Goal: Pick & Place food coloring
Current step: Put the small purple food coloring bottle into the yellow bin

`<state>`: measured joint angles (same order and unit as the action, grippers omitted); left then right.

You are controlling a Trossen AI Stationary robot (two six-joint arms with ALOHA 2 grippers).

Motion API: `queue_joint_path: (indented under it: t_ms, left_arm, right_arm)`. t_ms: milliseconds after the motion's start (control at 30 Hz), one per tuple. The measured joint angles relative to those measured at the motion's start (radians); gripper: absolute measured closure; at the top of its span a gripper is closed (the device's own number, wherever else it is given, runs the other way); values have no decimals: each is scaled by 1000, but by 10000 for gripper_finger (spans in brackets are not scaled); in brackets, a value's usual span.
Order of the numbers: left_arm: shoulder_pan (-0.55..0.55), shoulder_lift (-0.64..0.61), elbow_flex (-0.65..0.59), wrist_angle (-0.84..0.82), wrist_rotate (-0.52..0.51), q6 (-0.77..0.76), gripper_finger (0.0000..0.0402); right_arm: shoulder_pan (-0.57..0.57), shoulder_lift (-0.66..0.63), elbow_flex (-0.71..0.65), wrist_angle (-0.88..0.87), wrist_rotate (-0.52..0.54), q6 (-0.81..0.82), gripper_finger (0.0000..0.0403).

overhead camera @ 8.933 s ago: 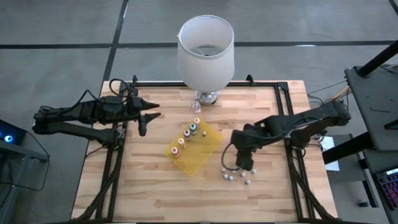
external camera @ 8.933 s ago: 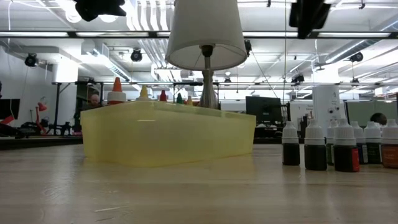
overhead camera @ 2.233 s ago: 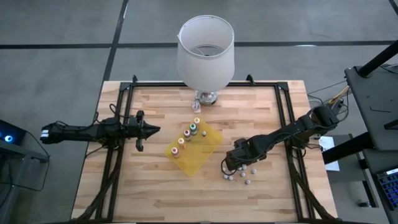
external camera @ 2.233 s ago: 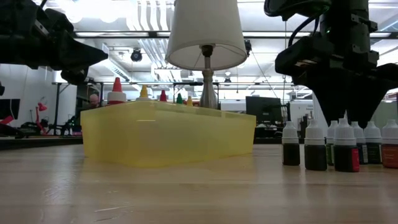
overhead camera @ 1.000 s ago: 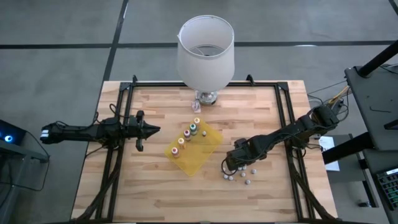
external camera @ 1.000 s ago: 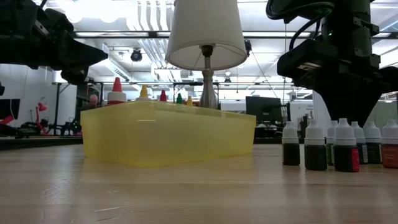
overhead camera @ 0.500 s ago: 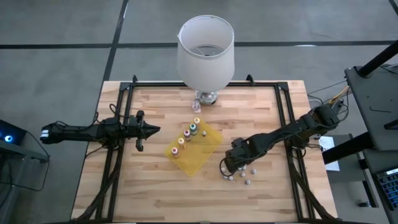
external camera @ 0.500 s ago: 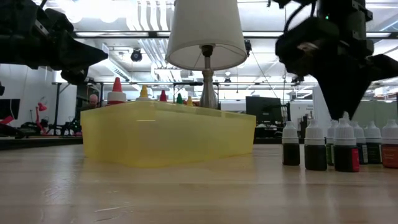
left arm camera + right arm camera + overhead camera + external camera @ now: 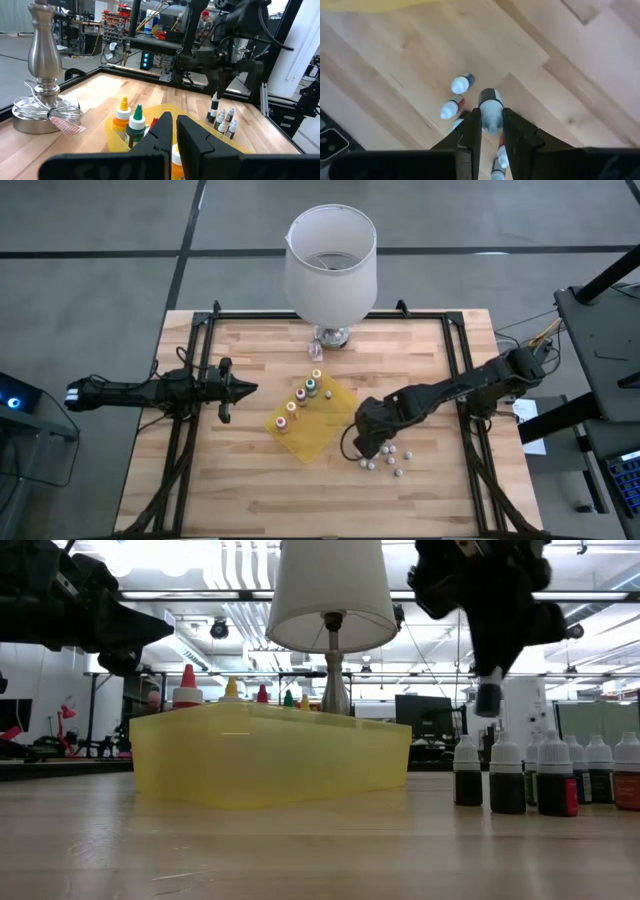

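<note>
The high view looked straight down from well above the table (image 9: pixel 250 480), taking in all four edges. The low view sat at tabletop height, close to the yellow tray (image 9: pixel 270 755), facing level across the boards toward the lamp (image 9: pixel 332 600) at the far edge. The left wrist view faced across the table from its left edge; the right wrist view looked steeply down, close over the boards. All four shared the tray.

No lettering, label, brand, number or sign can be read on anything in these views.
</note>
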<state>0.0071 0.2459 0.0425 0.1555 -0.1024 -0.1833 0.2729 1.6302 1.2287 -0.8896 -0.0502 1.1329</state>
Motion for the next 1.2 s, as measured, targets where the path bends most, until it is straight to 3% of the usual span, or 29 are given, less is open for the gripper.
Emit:
queue_joint_path:
  t_ms: [567, 1200]
  left_arm:
    - [0, 0, 0, 0, 0, 0, 401]
    - [0, 0, 0, 0, 0, 0, 401]
  right_arm:
    - [-147, 8, 93, -83, -34, -313, 344]
    - [-228, 8, 149, -86, -40, -382, 344]
